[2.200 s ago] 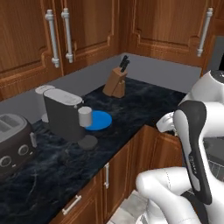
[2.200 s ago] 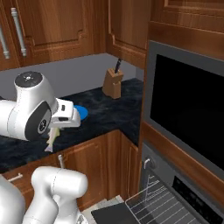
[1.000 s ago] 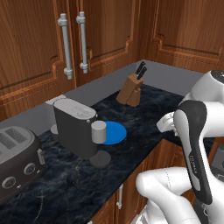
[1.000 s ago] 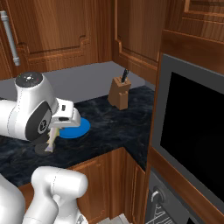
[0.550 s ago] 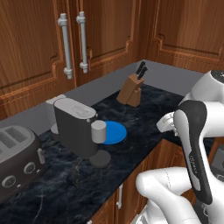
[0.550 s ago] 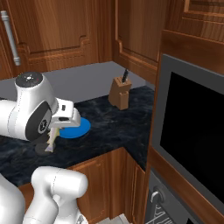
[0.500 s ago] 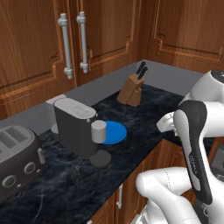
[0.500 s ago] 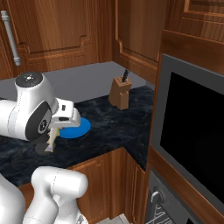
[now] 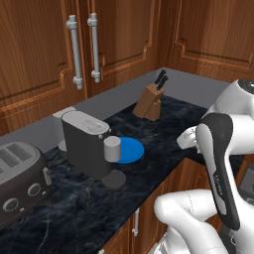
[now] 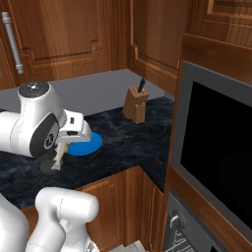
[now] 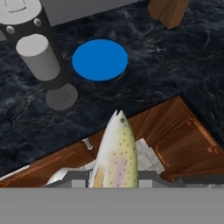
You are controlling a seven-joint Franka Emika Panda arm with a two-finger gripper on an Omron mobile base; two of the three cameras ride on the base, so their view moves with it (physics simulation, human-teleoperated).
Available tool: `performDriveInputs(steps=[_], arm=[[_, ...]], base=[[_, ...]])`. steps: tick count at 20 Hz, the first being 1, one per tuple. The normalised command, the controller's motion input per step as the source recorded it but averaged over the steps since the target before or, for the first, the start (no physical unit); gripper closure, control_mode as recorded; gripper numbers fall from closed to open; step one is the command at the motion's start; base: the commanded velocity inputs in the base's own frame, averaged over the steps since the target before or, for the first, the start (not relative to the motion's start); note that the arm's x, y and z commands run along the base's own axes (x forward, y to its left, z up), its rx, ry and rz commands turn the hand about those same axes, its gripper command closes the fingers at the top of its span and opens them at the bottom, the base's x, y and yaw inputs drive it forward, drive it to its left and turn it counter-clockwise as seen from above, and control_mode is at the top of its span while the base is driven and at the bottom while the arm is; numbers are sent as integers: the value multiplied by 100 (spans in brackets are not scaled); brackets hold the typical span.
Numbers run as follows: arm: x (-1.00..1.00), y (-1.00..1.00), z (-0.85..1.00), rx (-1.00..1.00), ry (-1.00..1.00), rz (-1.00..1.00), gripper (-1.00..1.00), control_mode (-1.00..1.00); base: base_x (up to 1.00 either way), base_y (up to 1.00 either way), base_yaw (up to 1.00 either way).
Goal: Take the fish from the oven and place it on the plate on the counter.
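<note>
My gripper is shut on the fish, a slim cream fish that hangs head-down from the white hand. In the hand view the fish is speckled, sits between the gripper jaws, and points its head toward the plate. It hangs over the front edge of the black counter, short of the plate. The flat blue plate lies bare on the counter beside the coffee machine. A strip of the oven with a knob shows at the lower right.
A grey coffee machine stands just left of the plate, with its round drip base in front. A wooden knife block stands behind. A toaster sits far left. A black-windowed appliance rises on the right.
Between the oldest frames and a second ago both base views shifted, so the camera moved closer to the counter. Over the last second nothing has moved; the fish stays in the gripper.
</note>
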Motion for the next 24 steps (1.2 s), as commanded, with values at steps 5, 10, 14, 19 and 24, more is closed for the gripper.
performDriveInputs(steps=[5,10,14,19,24], arm=[[53,0,0,0,3,5,100,-100],[89,-2,0,0,10,24,100,-100],[49,-3,0,0,5,28,100,-100],[36,4,-30,0,1,24,100,-100],[95,52,-24,0,19,5,100,-100]], base=[[0,0,0],[0,0,0],[0,0,0],[0,0,0],[0,0,0]])
